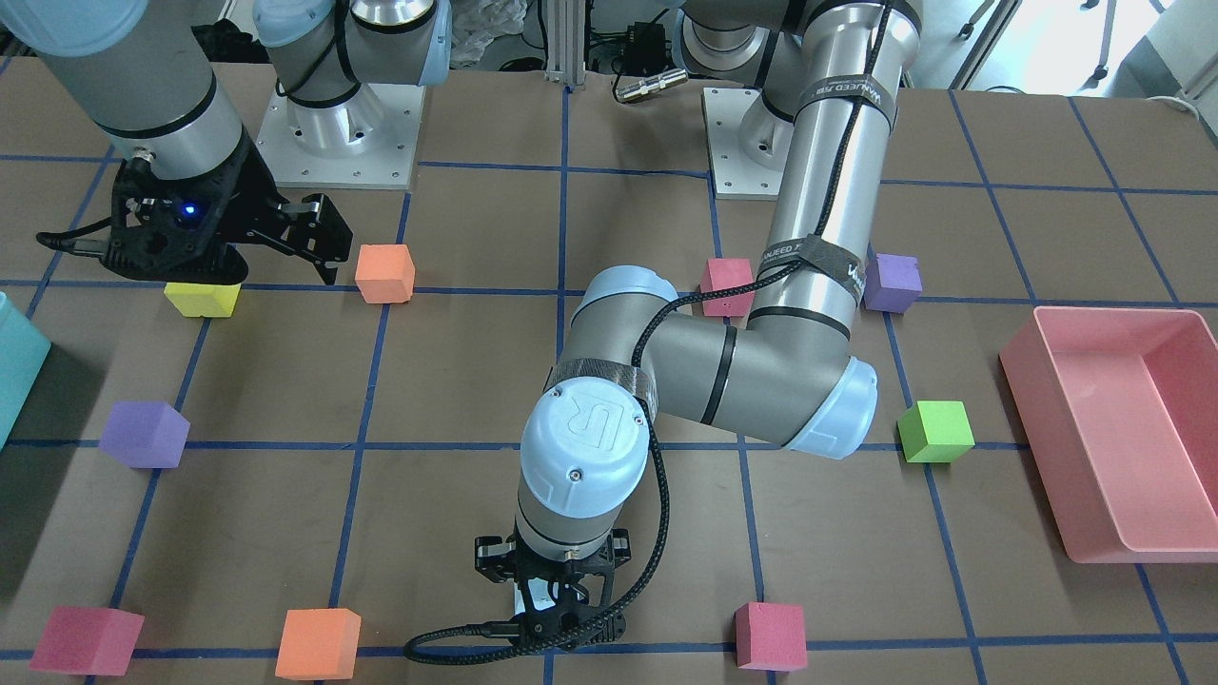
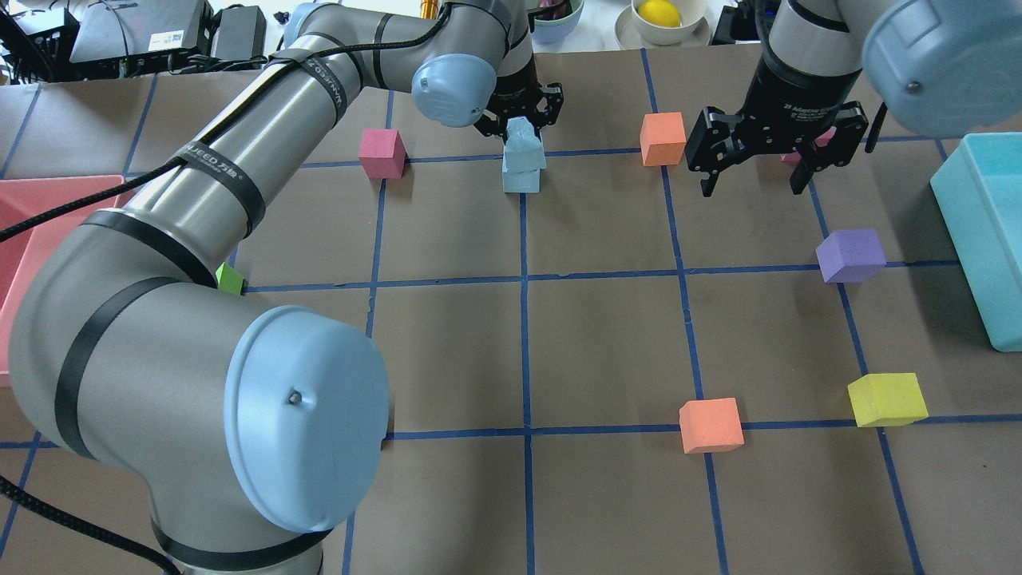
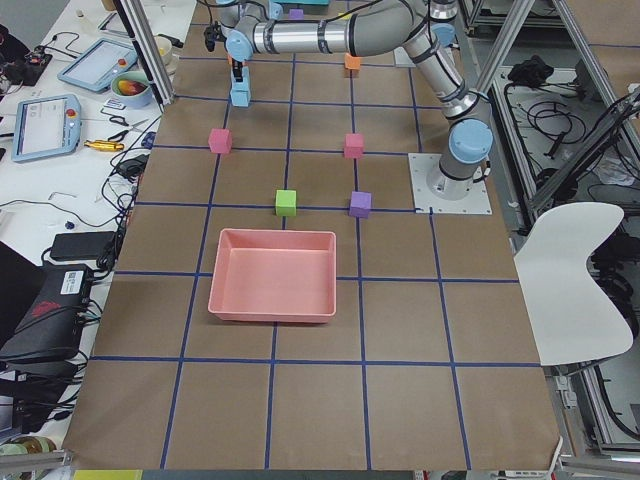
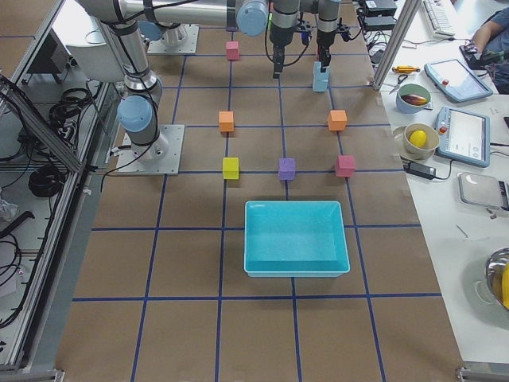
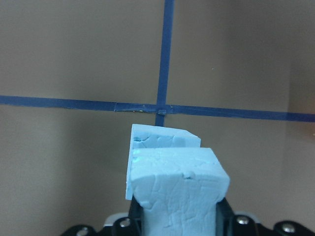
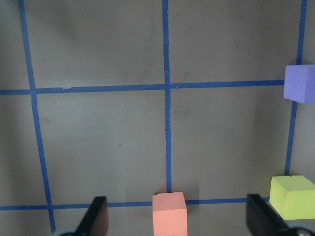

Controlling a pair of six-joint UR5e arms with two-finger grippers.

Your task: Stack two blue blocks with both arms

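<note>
Two pale blue blocks stand as a stack at the far middle of the table. The lower blue block [image 2: 520, 177] rests on the table. The upper blue block [image 2: 521, 142] sits on it, slightly tilted and offset. My left gripper [image 2: 519, 126] is shut on the upper block from above. In the left wrist view the held block [image 5: 178, 189] fills the space between the jaws, and the lower block [image 5: 165, 138] shows just beyond it. My right gripper [image 2: 752, 190] is open and empty, hovering to the right of the stack; its fingers [image 6: 96, 219] frame an orange cube on the table.
A pink bin [image 2: 32, 208] sits at the left and a teal bin [image 2: 982, 239] at the right. Loose cubes lie around: pink [image 2: 382, 153], orange [image 2: 663, 138], purple [image 2: 851, 255], yellow [image 2: 886, 399], orange [image 2: 711, 426], green [image 2: 230, 278].
</note>
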